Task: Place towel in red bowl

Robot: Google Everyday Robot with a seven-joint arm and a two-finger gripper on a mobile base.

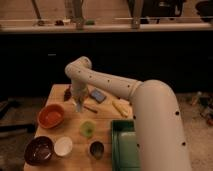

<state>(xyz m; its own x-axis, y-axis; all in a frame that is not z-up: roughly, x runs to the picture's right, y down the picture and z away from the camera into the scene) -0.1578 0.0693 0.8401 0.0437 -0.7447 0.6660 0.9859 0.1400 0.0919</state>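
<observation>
claw hangs low over the worktop, grip impossible to tell; a blue thing lies just right, red bowl near left. step unclear from a still; can't tell whether a grasp or a release comes next.

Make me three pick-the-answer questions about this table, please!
1. Where is the gripper?
A) in a green bin
B) above the table, just right of the red bowl
C) on the floor

2. What colour is the small bowl beside the dark bowl?
A) white
B) blue
C) pink

3. How is the red bowl?
A) upside down
B) full of bananas
C) upright and empty

Answers: 1 B, it hangs over the wood beside that bowl. 2 A, it looks pale white. 3 C, only its orange-red inside shows.
</observation>
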